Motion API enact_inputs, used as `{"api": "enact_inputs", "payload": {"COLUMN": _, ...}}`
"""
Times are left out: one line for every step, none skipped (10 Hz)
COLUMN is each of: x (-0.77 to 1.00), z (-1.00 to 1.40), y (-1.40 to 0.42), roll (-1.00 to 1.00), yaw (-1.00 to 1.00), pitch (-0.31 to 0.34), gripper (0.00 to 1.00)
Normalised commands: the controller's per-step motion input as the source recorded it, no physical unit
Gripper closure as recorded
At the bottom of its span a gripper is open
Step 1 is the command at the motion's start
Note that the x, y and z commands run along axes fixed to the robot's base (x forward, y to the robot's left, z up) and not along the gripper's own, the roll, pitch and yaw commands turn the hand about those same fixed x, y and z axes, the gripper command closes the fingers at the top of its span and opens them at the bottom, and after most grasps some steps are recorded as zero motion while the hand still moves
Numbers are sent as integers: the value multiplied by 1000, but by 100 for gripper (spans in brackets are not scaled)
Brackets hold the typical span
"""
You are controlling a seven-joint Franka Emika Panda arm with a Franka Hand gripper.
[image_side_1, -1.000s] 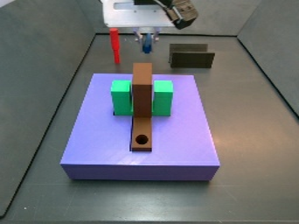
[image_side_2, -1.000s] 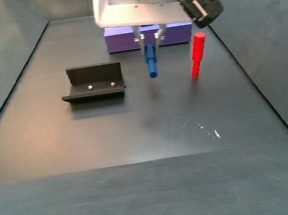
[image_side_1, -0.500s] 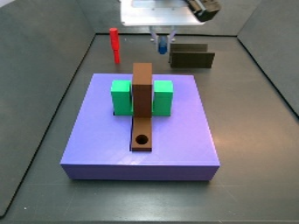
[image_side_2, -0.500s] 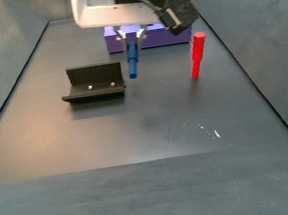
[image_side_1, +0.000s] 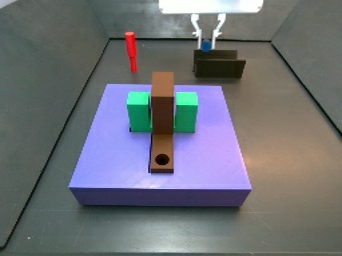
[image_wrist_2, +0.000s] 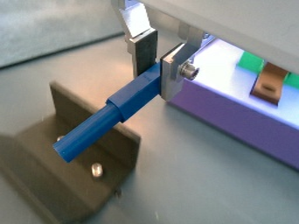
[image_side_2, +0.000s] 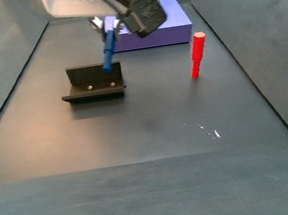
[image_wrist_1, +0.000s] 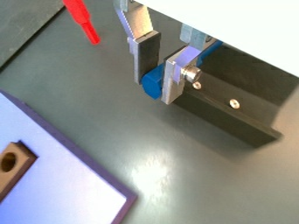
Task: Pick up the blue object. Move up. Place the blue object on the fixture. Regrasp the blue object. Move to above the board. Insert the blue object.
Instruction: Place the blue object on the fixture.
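two fingers of the gripper (image_wrist_2: 156, 59) clamp the blue object (image_wrist_2: 107, 117) at its upper end, leaving the lower end free to seat on the fixture (image_side_2: 93, 83) directly beneath; board (image_side_1: 160, 150) lies well apart.

Even soft overhead light — faint floor glare, weak shadows; wrist views slightly blurred, low resolution.
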Motion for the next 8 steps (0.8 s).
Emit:
{"api": "enact_inputs", "payload": {"x": 554, "z": 20, "y": 31, "roll": -1000, "yaw": -209, "pitch": 0, "gripper": 100}}
{"api": "enact_inputs", "payload": {"x": 603, "z": 0, "y": 63, "roll": -1000, "yaw": -151, "pitch": 0, "gripper": 100}}
{"api": "enact_inputs", "payload": {"x": 571, "z": 0, "y": 231, "roll": -1000, "yaw": 0, "pitch": 0, "gripper": 100}}
{"api": "enact_inputs", "payload": {"x": 426, "z": 0, "y": 163, "roll": -1000, "yaw": 51, "pitch": 49, "gripper": 100}}
{"api": "enact_inputs", "payload": {"x": 354, "z": 0, "y": 123, "roll": -1000, "yaw": 140, "pitch": 46, "gripper": 100}}
{"api": "enact_inputs", "payload": {"x": 320, "z": -6, "y": 94, "roll": -1000, "yaw": 214, "pitch": 31, "gripper": 100}}
{"api": "enact_inputs", "payload": {"x": 371, "z": -111, "y": 111, "roll": -997, "yaw": 197, "pitch": 66, "gripper": 100}}
{"api": "enact_inputs", "payload": {"x": 457, "z": -263, "y": 171, "roll": -749, "yaw": 117, "pitch": 77, "gripper": 100}}
